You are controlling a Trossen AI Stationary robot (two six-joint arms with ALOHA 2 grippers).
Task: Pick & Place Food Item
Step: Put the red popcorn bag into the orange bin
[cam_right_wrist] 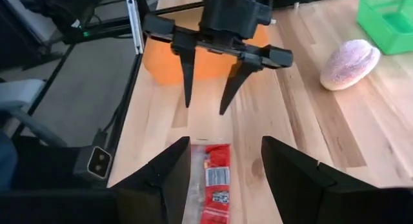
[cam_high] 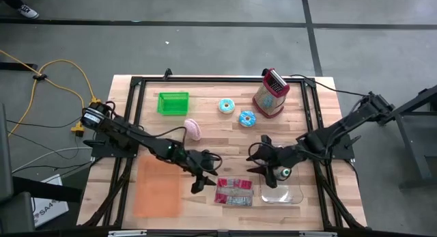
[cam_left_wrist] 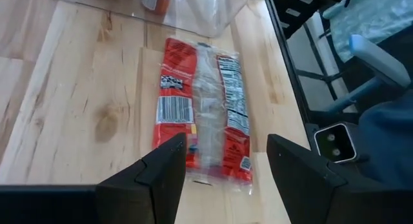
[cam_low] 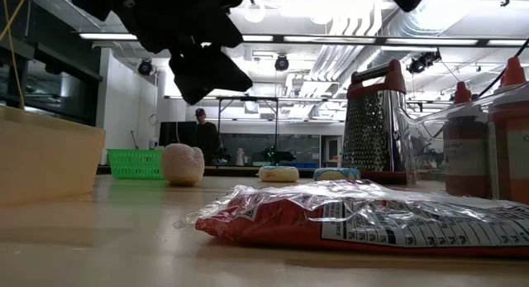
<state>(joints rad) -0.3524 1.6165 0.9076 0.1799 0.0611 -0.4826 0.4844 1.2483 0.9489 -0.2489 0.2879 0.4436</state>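
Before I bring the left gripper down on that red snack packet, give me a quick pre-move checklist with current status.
1. Left gripper fingers open: ok.
2. Left gripper empty: ok.
3. Red and clear plastic snack packet lying flat on the wooden table: ok.
4. Packet lined up between the left fingers: ok in the left wrist view.
5. Right gripper clear of the packet: ok; it hovers close beside it.
6. Orange tray unobstructed: ok.

free: bare worktop between both arms | blocked: packet between the grippers; clear tub just beside it; grater, donuts behind
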